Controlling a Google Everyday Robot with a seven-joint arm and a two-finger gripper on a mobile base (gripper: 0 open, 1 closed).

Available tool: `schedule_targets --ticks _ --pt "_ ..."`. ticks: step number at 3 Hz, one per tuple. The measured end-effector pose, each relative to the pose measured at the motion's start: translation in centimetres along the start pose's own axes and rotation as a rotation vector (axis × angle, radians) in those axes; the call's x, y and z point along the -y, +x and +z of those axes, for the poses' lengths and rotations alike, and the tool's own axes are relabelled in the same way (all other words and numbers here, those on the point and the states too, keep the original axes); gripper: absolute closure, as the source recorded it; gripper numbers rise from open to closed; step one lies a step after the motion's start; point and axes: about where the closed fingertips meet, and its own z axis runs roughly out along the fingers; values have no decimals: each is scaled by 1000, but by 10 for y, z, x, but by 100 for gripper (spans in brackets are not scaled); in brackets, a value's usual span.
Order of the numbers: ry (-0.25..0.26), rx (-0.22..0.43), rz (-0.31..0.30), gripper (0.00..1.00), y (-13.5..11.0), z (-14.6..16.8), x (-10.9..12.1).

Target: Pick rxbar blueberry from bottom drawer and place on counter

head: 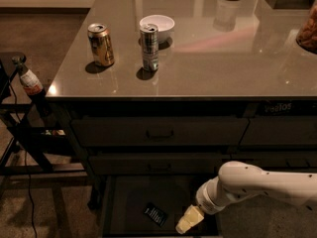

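The gripper (189, 220) hangs low inside the open bottom drawer (124, 202), toward its near right corner, tip slanted down and left; whether it is open or closed cannot be told, and it holds nothing visible. The rxbar blueberry (155, 214) lies flat on the drawer floor just left of the tip, apart from it, with bare dark floor farther left. Above are two closed handled drawers (158, 132). On the tabletop (223, 68) stand a gold can (101, 44), a silver can (149, 47) and a white bowl (157, 26).
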Motion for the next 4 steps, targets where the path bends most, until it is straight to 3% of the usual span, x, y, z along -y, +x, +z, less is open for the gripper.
schedule_targets --ticks 1,2,3,4 --pt "-25 22 18 0 7 29 1" --pt "-59 73 57 0 9 109 19" --pt "-59 73 57 0 9 109 19" --pt "-57 89 65 0 11 133 22"
